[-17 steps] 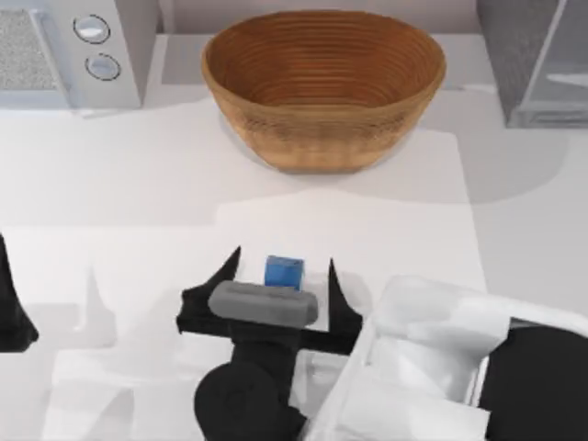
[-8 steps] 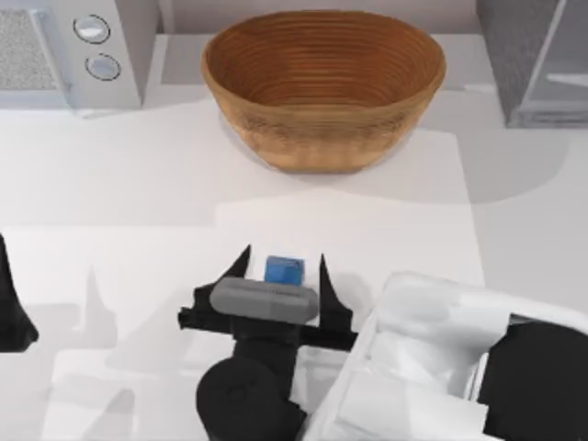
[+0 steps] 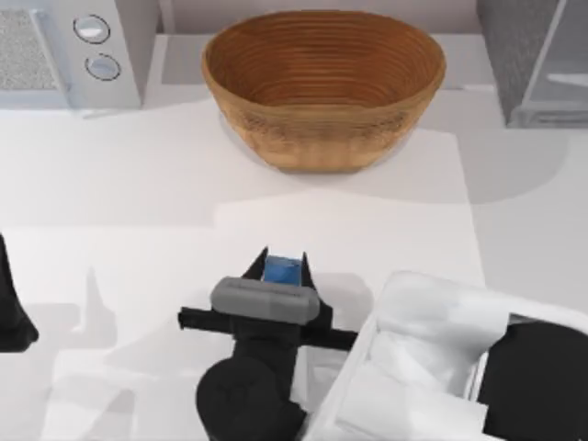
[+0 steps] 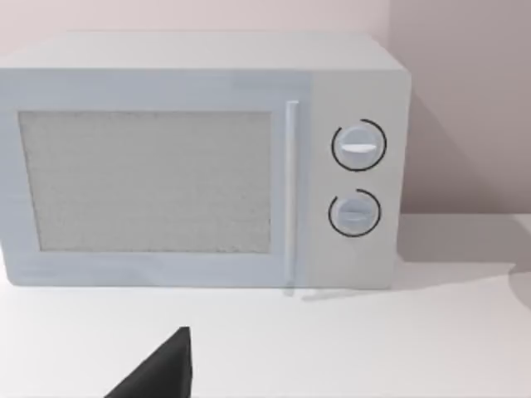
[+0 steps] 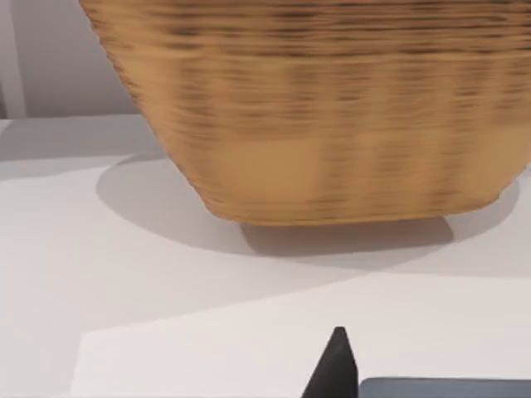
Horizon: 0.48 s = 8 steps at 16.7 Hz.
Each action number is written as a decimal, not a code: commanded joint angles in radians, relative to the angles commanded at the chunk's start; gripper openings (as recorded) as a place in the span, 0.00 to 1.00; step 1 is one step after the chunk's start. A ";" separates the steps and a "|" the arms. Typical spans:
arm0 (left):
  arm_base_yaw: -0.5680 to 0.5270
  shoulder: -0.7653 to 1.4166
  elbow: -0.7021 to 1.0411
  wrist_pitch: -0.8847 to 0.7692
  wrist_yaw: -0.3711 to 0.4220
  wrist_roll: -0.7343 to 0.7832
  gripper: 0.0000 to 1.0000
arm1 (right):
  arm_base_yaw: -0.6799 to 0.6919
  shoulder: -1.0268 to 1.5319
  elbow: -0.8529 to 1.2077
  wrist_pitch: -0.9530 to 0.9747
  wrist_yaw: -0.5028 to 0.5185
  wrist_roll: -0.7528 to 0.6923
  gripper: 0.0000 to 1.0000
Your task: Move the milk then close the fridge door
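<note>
In the lower middle of the top view, the right gripper (image 3: 283, 264) has its two dark fingers pressed against either side of the milk (image 3: 283, 269), clamped on it; the carton's blue top shows between the fingertips, on the white table (image 3: 138, 184), well below the woven basket (image 3: 323, 87); in the right wrist view the basket (image 5: 332, 108) looms close, with one fingertip (image 5: 333, 365) and the carton's blue edge (image 5: 444, 387) at the bottom; the fridge door (image 3: 562, 64) stands open at the upper right, beside its dark speckled cabinet (image 3: 514, 46); the microwave (image 3: 73, 50) sits upper left; the left gripper (image 3: 11, 312) rests at the left edge, and I cannot tell how its fingers stand.
</note>
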<state>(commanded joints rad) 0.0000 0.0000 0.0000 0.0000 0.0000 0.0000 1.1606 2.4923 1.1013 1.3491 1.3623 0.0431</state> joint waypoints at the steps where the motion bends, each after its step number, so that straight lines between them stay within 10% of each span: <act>1: 0.000 0.000 0.000 0.000 0.000 0.000 1.00 | 0.000 0.000 0.000 0.000 0.000 0.000 0.00; 8: 0.000 0.000 0.000 0.000 0.000 0.000 1.00 | 0.000 0.000 0.000 0.000 0.000 0.000 0.00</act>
<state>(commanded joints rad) 0.0000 0.0000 0.0000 0.0000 0.0000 0.0000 1.1606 2.4923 1.1013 1.3491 1.3623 0.0431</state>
